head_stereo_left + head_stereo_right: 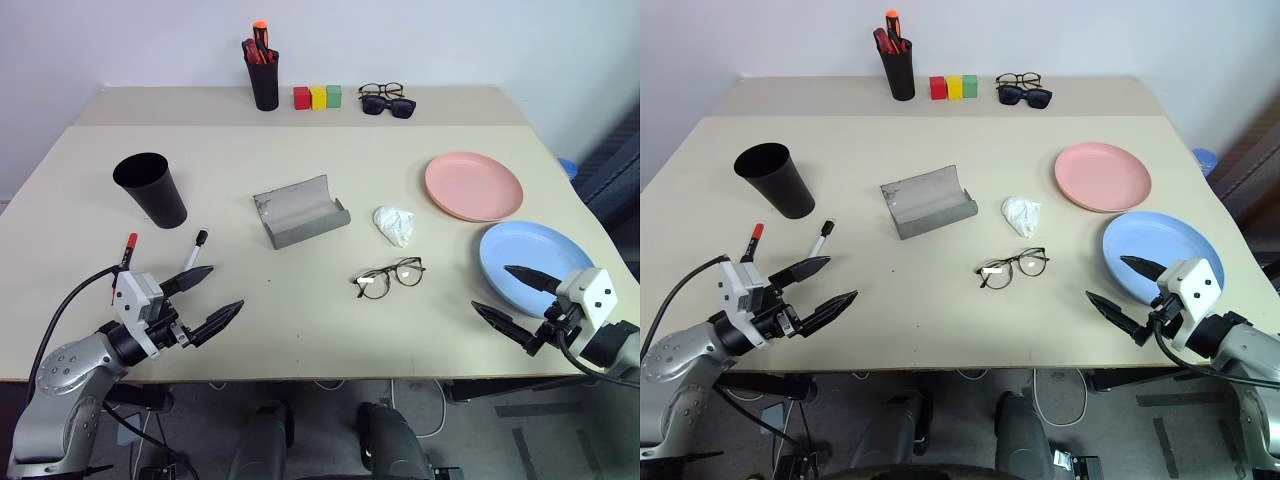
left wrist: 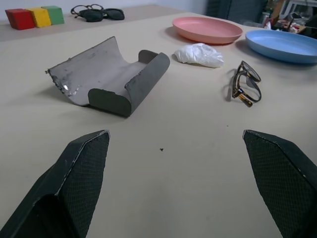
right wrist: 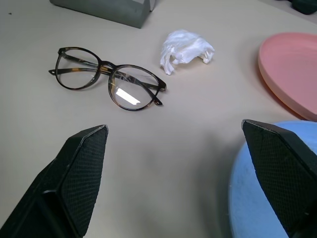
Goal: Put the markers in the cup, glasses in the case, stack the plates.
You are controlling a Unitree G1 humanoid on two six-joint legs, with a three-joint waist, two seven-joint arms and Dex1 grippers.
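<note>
Fingers on both arms stand spread wide with nothing between them: the left gripper [image 1: 205, 296] hovers over the table's [image 1: 300, 340] near-left edge, just beside the markers, and the right gripper [image 1: 515, 298] hangs at the near rim of the blue plate [image 1: 520, 250], not visibly touching it.

None of the 3 jobs looks started. The 2 markers lie side by side on the table close to the left gripper, the red-capped marker [image 1: 129, 247] and the black-capped marker [image 1: 195, 250], with the cup [image 1: 152, 188] upright just beyond them. The glasses [image 1: 391, 276] rest folded near the table's middle, between the 2 grippers; the case [image 1: 299, 212] lies open a little further back, and a crumpled white tissue [image 1: 394, 225] sits between case and plates. The pink plate [image 1: 473, 185] lies just behind the blue plate, their rims near one another but not stacked.

Judging by position, the markers are the likeliest first step: the left gripper would need to drop onto 1 slim barrel, close across it, lift, and release over the cup's mouth. Equally, the right gripper is well placed to take the blue plate's rim.
</note>
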